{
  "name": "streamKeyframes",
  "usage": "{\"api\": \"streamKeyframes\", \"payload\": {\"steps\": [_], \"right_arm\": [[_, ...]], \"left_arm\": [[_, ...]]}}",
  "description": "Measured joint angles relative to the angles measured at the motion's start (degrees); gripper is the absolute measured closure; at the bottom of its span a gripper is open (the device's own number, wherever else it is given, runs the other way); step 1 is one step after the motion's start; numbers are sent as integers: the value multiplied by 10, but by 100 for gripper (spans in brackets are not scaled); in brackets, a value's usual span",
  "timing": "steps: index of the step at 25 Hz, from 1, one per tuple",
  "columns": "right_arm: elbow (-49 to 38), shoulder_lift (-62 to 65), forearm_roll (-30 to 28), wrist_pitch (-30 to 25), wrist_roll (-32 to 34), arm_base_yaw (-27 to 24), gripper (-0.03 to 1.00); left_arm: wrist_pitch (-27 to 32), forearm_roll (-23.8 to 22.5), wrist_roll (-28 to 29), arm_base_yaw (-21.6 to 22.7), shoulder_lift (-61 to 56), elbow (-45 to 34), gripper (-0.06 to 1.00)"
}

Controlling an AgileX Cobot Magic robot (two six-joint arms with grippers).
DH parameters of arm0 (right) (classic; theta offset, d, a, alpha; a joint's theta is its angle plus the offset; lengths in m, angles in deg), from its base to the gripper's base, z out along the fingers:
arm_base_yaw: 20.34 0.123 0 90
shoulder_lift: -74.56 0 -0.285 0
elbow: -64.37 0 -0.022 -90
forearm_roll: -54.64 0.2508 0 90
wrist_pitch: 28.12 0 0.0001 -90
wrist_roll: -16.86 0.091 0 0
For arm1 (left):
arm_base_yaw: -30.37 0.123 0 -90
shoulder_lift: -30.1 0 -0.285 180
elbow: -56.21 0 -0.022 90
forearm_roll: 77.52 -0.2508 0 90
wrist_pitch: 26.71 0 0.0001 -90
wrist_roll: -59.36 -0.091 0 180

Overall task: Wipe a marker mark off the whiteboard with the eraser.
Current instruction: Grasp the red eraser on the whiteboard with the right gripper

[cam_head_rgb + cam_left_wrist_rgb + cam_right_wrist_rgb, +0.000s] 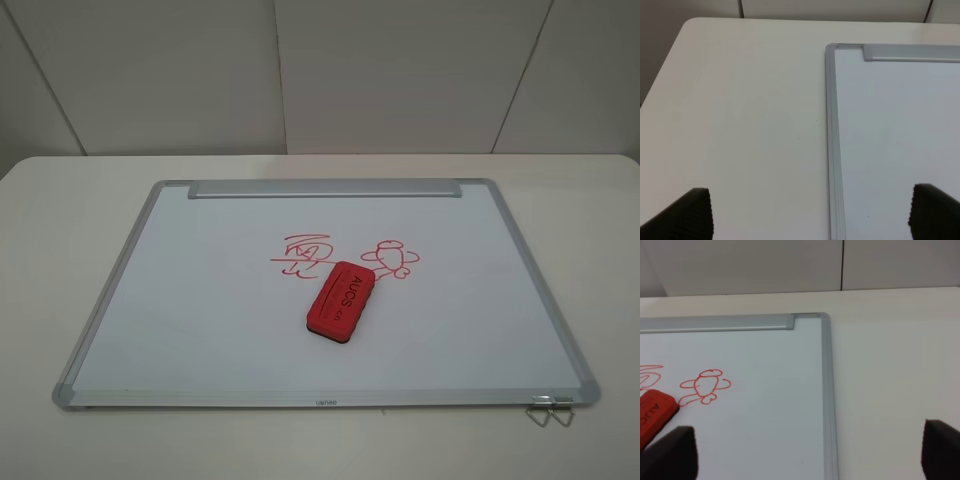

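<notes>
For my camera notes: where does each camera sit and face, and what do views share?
High view: above, looking down on whiteboard, eraser, marker mark; no robot visible.
Left wrist: over table, facing whiteboard's corner; open left gripper shows.
Right wrist: facing opposite corner; open right gripper shows.
Shared: eraser in high and right views.

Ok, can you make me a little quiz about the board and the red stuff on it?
1. True or false: the eraser lies on the whiteboard.
2. In the high view, where is the hat figure compared with the mark? A) to its left B) to its right C) under the eraser
3. Fill in: the left pincer and the right pincer are both ____ (open or shut).

Key: 1 true; 2 B; 3 open.
</notes>
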Motion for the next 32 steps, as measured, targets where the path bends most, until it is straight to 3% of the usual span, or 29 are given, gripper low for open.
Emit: {"api": "streamKeyframes", "payload": {"steps": [32], "right_arm": [[0,0,0,0,0,0,16]], "left_arm": [[0,0,0,0,0,0,16]]}}
